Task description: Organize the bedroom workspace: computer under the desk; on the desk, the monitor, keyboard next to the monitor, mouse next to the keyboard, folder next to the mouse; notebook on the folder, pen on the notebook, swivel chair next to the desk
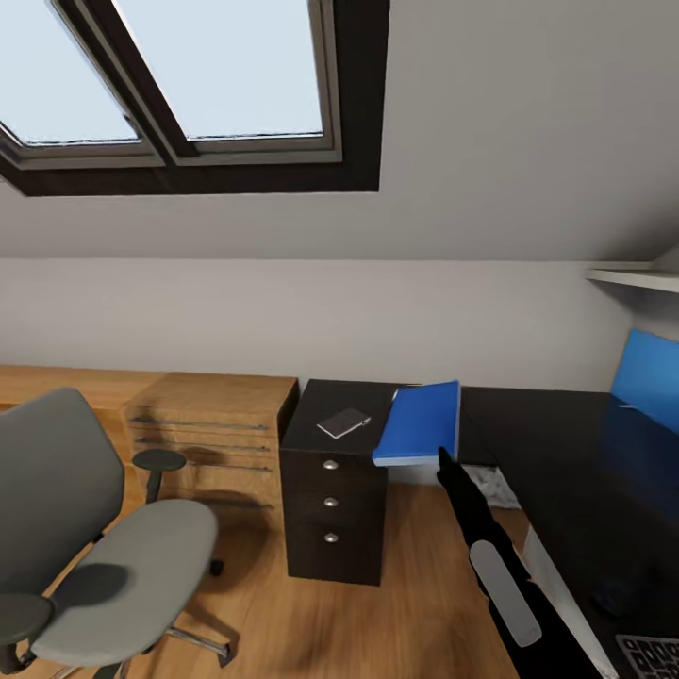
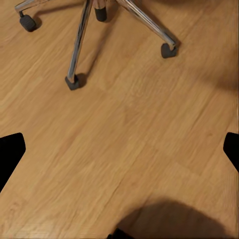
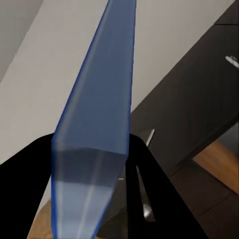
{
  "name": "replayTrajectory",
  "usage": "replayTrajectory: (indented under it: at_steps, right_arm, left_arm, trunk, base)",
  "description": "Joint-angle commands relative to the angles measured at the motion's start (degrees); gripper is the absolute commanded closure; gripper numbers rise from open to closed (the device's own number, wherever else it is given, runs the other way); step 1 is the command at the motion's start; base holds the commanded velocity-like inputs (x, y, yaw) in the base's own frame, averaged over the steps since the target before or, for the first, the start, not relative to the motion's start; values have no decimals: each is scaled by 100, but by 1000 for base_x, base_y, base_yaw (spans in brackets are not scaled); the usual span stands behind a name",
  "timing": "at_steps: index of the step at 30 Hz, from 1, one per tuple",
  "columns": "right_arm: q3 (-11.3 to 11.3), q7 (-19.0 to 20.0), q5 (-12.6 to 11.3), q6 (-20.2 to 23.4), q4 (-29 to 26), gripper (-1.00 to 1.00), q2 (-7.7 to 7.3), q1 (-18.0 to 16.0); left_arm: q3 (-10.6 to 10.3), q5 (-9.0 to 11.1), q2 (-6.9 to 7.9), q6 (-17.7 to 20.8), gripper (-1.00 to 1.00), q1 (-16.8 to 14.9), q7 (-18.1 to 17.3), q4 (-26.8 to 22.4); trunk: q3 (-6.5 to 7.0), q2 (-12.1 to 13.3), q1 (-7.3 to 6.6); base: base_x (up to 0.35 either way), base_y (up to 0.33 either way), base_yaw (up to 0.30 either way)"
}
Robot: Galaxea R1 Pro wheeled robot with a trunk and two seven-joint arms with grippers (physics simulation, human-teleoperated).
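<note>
The swivel chair (image 1: 104, 547) is seen on the wooden floor (image 2: 129, 144) at the left, and the left gripper (image 2: 122, 149) is held above that floor with its fingers spread wide, nothing between them. Further right, the notebook (image 1: 343, 422) lies on the desk (image 1: 556, 443) above the drawers. Beside it the folder (image 1: 421, 423) is clamped at its near edge by the right gripper (image 3: 92, 164) — held over the desk, though contact cannot be judged.

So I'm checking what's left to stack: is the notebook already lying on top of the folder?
No: in the head view the notebook lies flat on the desk, beside the folder that the right gripper holds.
</note>
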Motion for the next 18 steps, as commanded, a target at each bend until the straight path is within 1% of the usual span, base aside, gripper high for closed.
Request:
replayTrajectory:
  at_steps: [1, 12, 14, 16, 18]
  right_arm:
    - [27, -35, -44, -44, 39, 100, -9, -8]
    - [32, -11, -30, -60, 181, 100, -2, -15]
    - [32, -10, -27, -64, 182, 100, -2, -15]
    - [35, -5, -25, -81, 183, 100, -2, -15]
    - [38, -4, -24, -86, 185, 100, -2, -15]
  left_arm:
    - [-52, 17, 3, -5, -100, -1, 45, -7]
    - [-60, 12, 0, 23, -100, -1, 45, -7]
    - [-63, 9, -22, 32, -100, -1, 44, -7]
    - [-70, 7, -84, 40, -100, -1, 44, -7]
    - [-72, 9, -111, 42, -100, -1, 44, -7]
  trunk:
    - [9, 37, -23]
    - [182, 478, -264]
    - [213, 558, -308]
    - [245, 638, -352]
    - [276, 719, -396]
  base:
    - [0, 0, -273]
    - [0, 0, -273]
    - [0, 0, -273]
    - [0, 0, -273]
    - [0, 0, -273]
